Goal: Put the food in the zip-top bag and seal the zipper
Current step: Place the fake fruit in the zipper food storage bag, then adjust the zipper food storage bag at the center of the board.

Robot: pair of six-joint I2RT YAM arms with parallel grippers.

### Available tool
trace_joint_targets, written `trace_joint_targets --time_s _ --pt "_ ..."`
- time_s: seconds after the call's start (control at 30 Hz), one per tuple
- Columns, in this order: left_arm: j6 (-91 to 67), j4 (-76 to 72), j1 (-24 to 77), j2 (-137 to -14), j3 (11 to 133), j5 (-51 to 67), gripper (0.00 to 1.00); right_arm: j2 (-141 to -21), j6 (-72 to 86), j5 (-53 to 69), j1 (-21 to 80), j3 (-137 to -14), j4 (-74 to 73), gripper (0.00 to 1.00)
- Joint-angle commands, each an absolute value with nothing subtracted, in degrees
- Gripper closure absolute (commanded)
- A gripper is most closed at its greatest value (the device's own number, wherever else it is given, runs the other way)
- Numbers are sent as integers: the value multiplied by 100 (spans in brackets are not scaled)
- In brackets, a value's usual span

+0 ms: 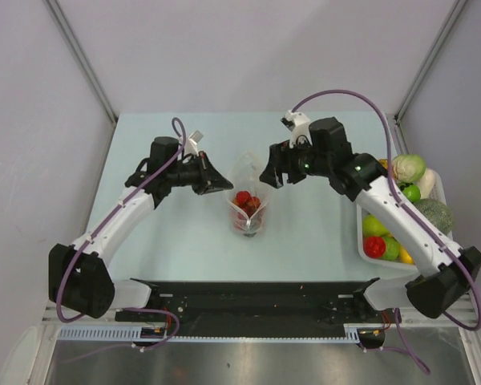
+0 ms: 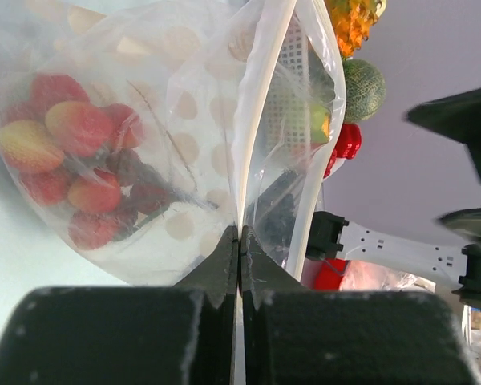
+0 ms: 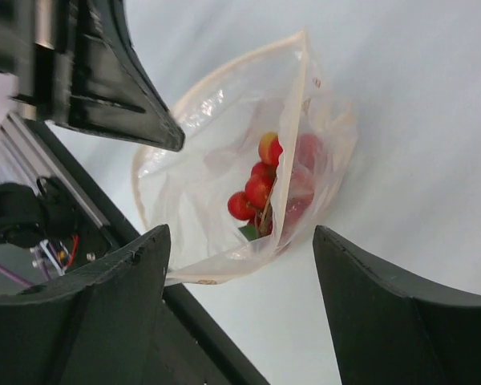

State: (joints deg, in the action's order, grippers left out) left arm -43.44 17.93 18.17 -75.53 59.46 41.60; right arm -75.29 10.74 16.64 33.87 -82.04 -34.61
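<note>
The crinkly transparent zip-top bag (image 1: 247,207) stands mouth-up on the pale blue table (image 1: 168,233), with glossy red toy berries (image 1: 246,199) inside. The left gripper (image 1: 223,183), jaws pressed together, pinches the bag's left mouth edge. The right gripper (image 1: 270,172), spread wide and empty, hovers just right of the mouth. The remaining toy fruits (image 1: 382,238) lie in the white rectangular tray (image 1: 360,233) further right, nearer the right arm, with open tabletop between.
</note>
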Motion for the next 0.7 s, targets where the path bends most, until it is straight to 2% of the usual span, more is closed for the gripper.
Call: trace_joint_targets --time_s 0.0,0.07,0.17,0.2,0.23,0.27,0.4,0.5,0.67 --pt "-3999 2012 1951 -7286 6249 4096 100 -8200 844 2318 3358 -8156 -3938 25" --pt "-3894 2083 1995 -7242 6293 4017 100 -8340 730 2382 3445 -8156 -3894 30" --pt "-3736 2285 2030 -7111 6389 3973 100 -8560 607 2391 3498 -8156 -4042 41" --pt "-3605 2459 2039 -7015 6416 3947 100 -8595 589 2486 3481 -8156 -4069 68" --pt "-3517 2548 2039 -6953 6442 3894 100 -8570 589 2583 3446 -8174 -4052 88" --pt "-3429 2662 2039 -6900 6529 3859 100 -8543 658 2636 3376 -8252 -4052 100" --pt "-2683 3679 2048 -6636 6969 3560 100 -8350 738 3320 3182 -8752 -4245 100" --pt "-2462 4251 2048 -6574 7259 3226 100 -8437 57 3480 3208 -8973 -4648 100" --pt "-2627 4272 2118 -6802 7076 3129 100 -9234 -878 3586 3103 -9105 -5018 100"
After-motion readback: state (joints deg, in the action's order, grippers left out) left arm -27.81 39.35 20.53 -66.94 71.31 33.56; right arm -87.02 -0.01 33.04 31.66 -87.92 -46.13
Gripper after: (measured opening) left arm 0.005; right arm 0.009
